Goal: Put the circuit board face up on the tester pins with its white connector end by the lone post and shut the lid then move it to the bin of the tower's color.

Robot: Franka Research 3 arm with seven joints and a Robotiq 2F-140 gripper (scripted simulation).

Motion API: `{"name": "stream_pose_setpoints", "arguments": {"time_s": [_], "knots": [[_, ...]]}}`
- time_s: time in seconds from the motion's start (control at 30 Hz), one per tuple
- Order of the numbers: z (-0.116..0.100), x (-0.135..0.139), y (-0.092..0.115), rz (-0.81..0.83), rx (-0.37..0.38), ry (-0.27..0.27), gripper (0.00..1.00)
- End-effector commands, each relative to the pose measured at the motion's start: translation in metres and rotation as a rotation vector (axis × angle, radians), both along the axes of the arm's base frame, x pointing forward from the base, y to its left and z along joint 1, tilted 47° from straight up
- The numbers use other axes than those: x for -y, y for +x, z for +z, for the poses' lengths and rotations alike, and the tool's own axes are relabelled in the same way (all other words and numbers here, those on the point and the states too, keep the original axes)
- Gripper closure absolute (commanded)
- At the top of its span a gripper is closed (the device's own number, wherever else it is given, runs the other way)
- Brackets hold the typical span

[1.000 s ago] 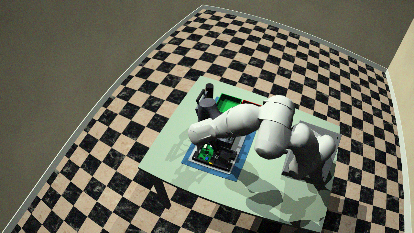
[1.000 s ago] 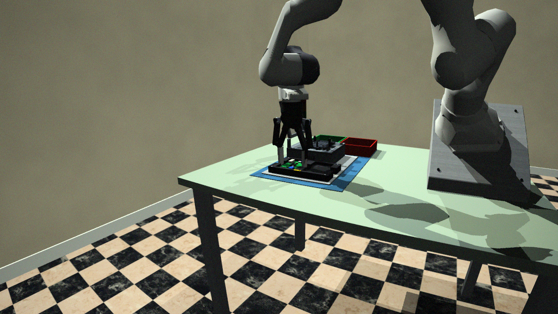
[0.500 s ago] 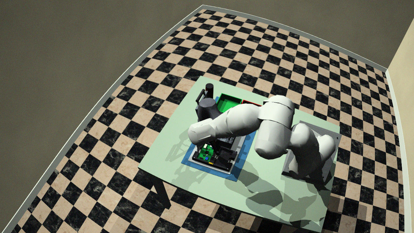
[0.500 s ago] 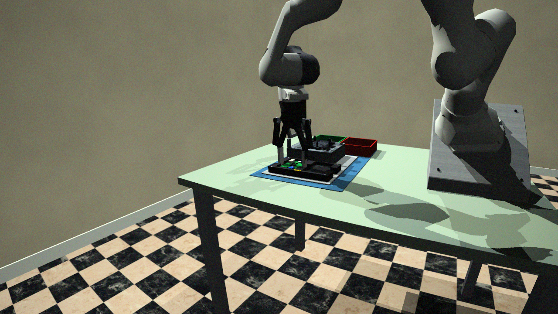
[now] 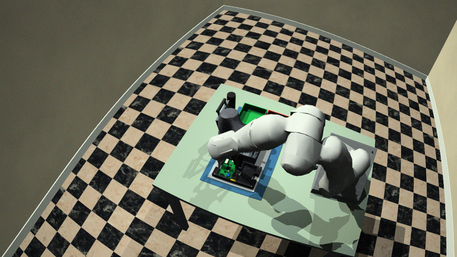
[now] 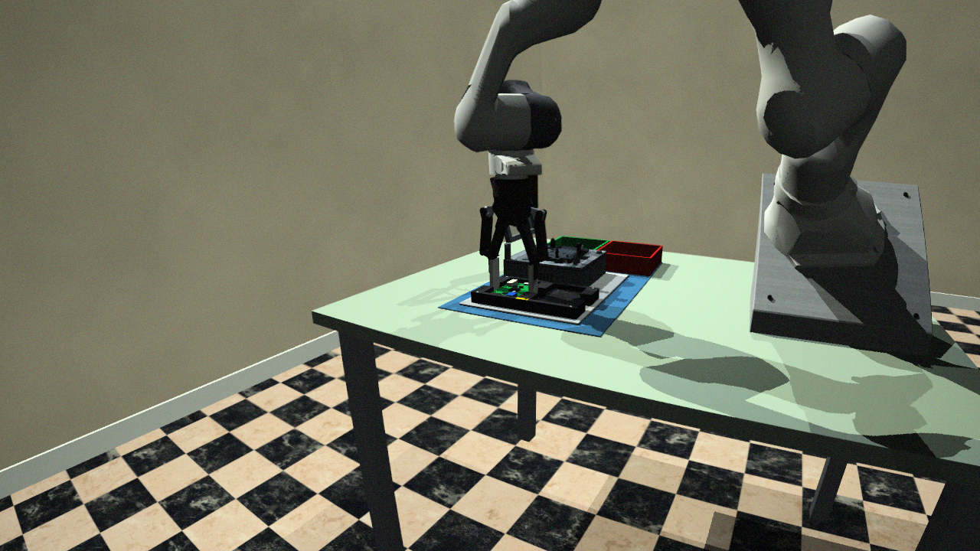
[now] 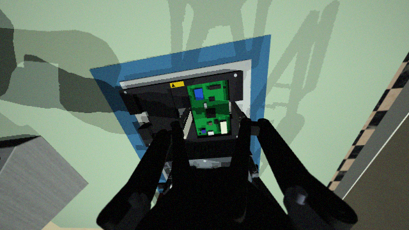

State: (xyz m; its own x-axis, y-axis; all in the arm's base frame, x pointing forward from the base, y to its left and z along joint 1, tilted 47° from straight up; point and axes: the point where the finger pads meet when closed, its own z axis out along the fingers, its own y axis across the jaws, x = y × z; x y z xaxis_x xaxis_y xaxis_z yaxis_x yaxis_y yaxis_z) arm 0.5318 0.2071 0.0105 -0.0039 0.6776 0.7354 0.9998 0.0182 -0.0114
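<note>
The green circuit board (image 7: 209, 108) lies face up in the right-hand pocket of the black tray (image 7: 182, 96) in the wrist view, with its white connector (image 7: 223, 128) at the end nearest the camera. My gripper (image 7: 210, 110) is open and points straight down over the board, one finger on each long side, at the connector end. In the exterior view the fingertips (image 6: 511, 279) reach down to tray level beside the board (image 6: 510, 288). I cannot tell whether the fingers touch the board. The tray's other pocket (image 7: 153, 102) is empty. The tester (image 6: 555, 267) stands just behind the tray.
The green bin (image 6: 579, 242) and the red bin (image 6: 633, 255) stand behind the tester. The dark signal tower (image 5: 230, 97) stands at the far table edge. The tray and tester rest on a blue mat (image 6: 602, 314). My arm's grey base plate (image 6: 842, 260) is at the right.
</note>
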Motion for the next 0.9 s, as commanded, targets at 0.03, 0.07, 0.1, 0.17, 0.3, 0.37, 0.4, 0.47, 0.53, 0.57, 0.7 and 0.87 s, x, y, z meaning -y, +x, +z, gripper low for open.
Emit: {"name": "stream_pose_setpoints", "arguments": {"time_s": [0.03, 0.07, 0.1, 0.17, 0.3, 0.37, 0.4, 0.47, 0.53, 0.57, 0.7, 0.87], "knots": [[0.0003, -0.0015, 0.0009, 0.002, 0.004, 0.000, 0.46], [0.0003, -0.0015, 0.0009, 0.002, 0.004, 0.000, 0.49], [0.0003, -0.0015, 0.0009, 0.002, 0.004, 0.000, 0.49], [0.0003, -0.0015, 0.0009, 0.002, 0.004, 0.000, 0.49], [0.0003, -0.0015, 0.0009, 0.002, 0.004, 0.000, 0.49], [0.0003, -0.0015, 0.0009, 0.002, 0.004, 0.000, 0.49], [0.0003, -0.0015, 0.0009, 0.002, 0.004, 0.000, 0.49], [0.0003, -0.0015, 0.0009, 0.002, 0.004, 0.000, 0.49], [0.0003, -0.0015, 0.0009, 0.002, 0.004, 0.000, 0.51], [0.0003, -0.0015, 0.0009, 0.002, 0.004, 0.000, 0.51], [0.0003, -0.0015, 0.0009, 0.002, 0.004, 0.000, 0.51], [0.0003, -0.0015, 0.0009, 0.002, 0.004, 0.000, 0.51]]}}
